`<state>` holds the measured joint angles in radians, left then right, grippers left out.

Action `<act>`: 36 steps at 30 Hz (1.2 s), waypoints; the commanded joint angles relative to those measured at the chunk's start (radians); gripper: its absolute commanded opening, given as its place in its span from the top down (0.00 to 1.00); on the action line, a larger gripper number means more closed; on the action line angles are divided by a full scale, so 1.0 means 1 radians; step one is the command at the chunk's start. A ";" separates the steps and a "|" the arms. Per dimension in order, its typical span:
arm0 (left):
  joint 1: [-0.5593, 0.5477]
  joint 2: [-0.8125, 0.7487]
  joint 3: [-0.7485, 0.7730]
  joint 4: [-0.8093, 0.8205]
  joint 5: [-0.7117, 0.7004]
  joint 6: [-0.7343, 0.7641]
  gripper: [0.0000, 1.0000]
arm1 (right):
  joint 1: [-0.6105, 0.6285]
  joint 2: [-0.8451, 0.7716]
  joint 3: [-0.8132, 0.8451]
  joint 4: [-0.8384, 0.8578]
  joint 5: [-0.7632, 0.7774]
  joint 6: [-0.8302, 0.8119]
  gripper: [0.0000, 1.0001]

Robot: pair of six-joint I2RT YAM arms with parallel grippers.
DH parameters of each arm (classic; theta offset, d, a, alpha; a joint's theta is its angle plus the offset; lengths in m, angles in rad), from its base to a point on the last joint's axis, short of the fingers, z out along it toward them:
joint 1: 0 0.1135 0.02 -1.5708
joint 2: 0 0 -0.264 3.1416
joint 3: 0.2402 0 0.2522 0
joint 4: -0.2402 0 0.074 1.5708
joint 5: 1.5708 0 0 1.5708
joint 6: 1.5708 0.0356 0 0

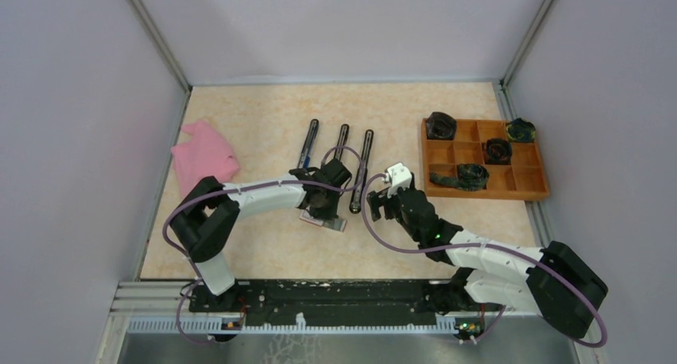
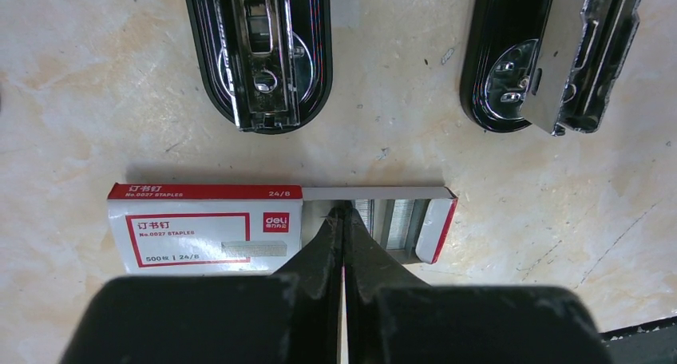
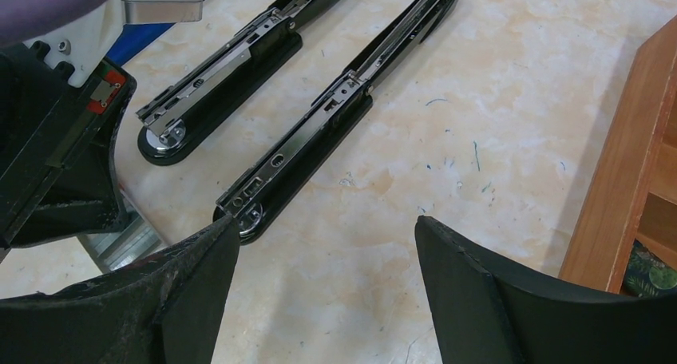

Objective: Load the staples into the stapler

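The staples box (image 2: 203,232) is white with red print, the stapler (image 2: 259,53) black, the cloth (image 1: 203,152) pink.

Two arms at work: the left arm (image 1: 263,195) rises from its base at the lower left of the overhead view. It folds at a black elbow near the left edge and stretches rightward to the centre of the frame, with the wrist tipped downward. The left gripper (image 2: 343,220) points down, and its two black fingers (image 2: 319,248) are pressed together into a single wedge with only a hairline seam between them. The right arm (image 1: 495,256) sweeps from the lower right corner up and leftward toward the middle. The right gripper (image 3: 326,232) has its jaws spread wide, one curved black finger at the lower left of its wrist view and the other at the lower right.
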<state>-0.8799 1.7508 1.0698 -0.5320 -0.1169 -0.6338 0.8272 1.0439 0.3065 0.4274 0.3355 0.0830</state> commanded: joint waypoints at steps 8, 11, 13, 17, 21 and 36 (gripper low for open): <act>-0.004 -0.142 -0.037 0.080 -0.044 0.002 1.00 | 0.011 -0.071 0.029 0.028 -0.084 0.004 0.19; -0.004 -0.197 -0.067 0.129 -0.060 0.012 1.00 | 0.009 -0.110 0.039 0.008 -0.123 0.002 0.17; -0.003 -0.237 -0.094 0.172 -0.073 0.019 1.00 | 0.010 -0.136 0.046 -0.007 -0.163 0.000 0.16; 0.007 -0.347 -0.170 0.285 -0.087 0.037 1.00 | -0.009 -0.176 0.075 -0.037 -0.303 0.005 0.14; 0.021 -0.476 -0.256 0.424 -0.098 0.062 1.00 | -0.106 -0.174 0.127 -0.064 -0.534 0.066 0.14; 0.091 -0.725 -0.458 0.770 0.053 0.214 1.00 | -0.219 -0.022 0.314 -0.081 -0.974 0.009 0.16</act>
<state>-0.8093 1.0843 0.6598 0.0875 -0.1589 -0.4950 0.6445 0.9848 0.5159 0.3271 -0.4644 0.1387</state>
